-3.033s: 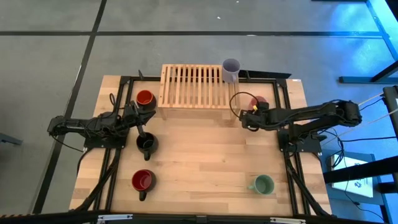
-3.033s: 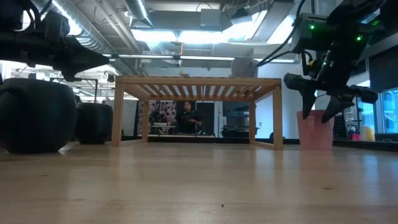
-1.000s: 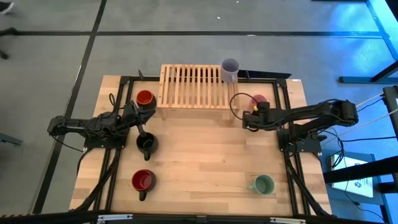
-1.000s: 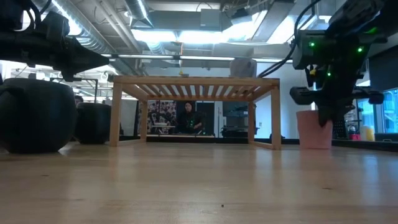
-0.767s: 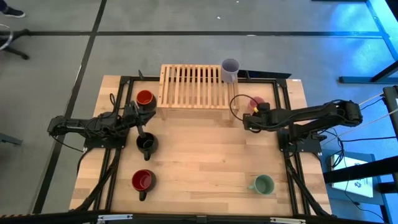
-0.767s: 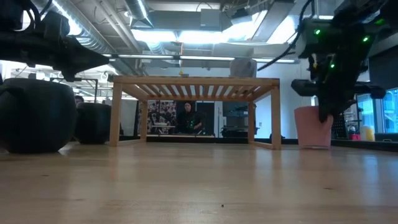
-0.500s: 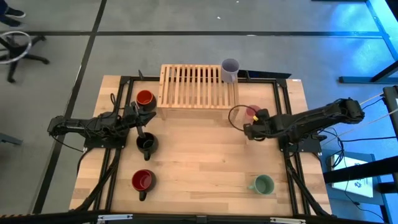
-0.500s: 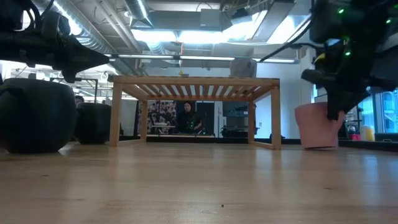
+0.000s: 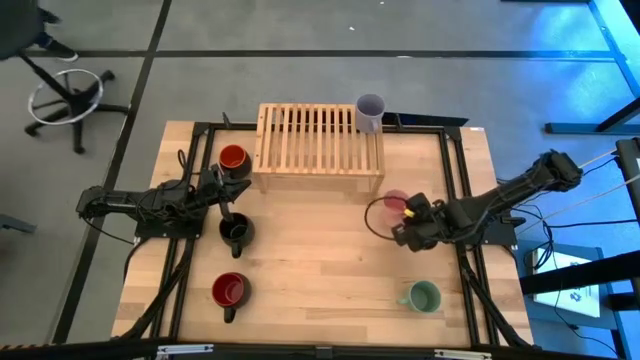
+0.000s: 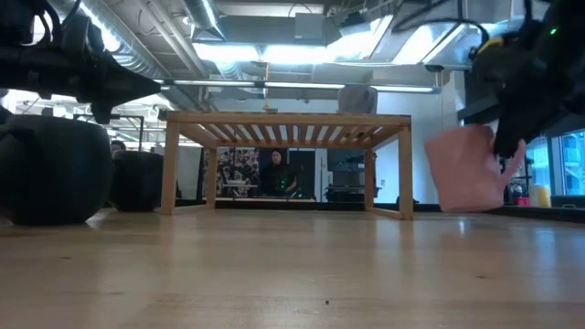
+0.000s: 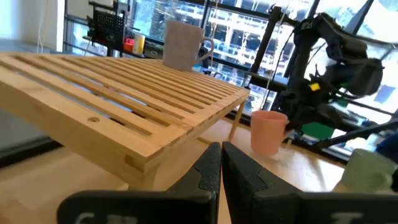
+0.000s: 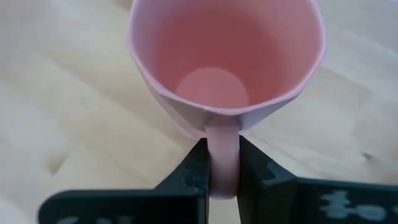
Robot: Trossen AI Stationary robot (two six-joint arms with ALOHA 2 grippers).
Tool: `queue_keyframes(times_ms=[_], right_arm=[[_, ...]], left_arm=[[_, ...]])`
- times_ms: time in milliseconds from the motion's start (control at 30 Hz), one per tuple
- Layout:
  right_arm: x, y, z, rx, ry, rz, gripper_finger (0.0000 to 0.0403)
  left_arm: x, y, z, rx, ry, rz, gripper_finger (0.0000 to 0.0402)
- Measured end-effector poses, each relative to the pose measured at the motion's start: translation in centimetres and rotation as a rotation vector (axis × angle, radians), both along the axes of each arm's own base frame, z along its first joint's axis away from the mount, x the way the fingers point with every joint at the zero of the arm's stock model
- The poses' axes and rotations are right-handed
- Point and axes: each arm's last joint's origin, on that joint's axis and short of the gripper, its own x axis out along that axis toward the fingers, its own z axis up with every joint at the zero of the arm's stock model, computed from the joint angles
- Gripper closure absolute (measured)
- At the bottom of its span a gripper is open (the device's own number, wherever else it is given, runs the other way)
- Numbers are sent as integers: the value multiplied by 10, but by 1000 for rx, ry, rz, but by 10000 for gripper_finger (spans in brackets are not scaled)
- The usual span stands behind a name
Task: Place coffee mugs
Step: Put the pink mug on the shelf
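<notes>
A pink mug (image 9: 396, 200) hangs a little in front of the slatted wooden rack (image 9: 318, 140), with my right gripper (image 9: 407, 213) shut on it. The low view shows this mug (image 10: 464, 170) tilted. A lavender mug (image 9: 371, 112) stands on the rack's far right corner. An orange-red mug (image 9: 233, 158), a black mug (image 9: 235, 232) and a dark red mug (image 9: 229, 291) stand on the table's left half. A green mug (image 9: 424, 297) sits near the front right. My left gripper (image 9: 222, 185) is shut between the orange-red and black mugs, with nothing in it. My right gripper pinches the pink mug's handle (image 12: 222, 146) between its two fingers, one on each flat side of the loop. The fingers slant down at it from the table's right and near side. The mug hangs tilted beyond the fingertips, its mouth toward the wrist camera, seemingly just off the table.
Black frame rails (image 9: 460, 200) run along the table's left and right sides. Bare wood (image 9: 320, 260) lies between the rack and the near edge. A wheeled chair base (image 9: 65, 100) stands on the floor at the far left.
My right gripper has carried the pink mug from beside the rack's right end toward the table's near edge and slightly left, raising it off the table and tipping it. It has closed on the handle.
</notes>
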Motion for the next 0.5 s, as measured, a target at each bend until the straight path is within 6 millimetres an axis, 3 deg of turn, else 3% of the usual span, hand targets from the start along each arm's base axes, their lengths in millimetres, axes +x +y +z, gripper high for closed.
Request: queue_keyframes(times_ms=[300, 500], right_arm=[[11, 32, 27, 38, -159, 206, 378], [40, 44, 54, -42, -187, 262, 378]], left_arm=[[0, 0, 0, -46, -20, 4, 395], [0, 0, 0, -44, -20, 1, 395]])
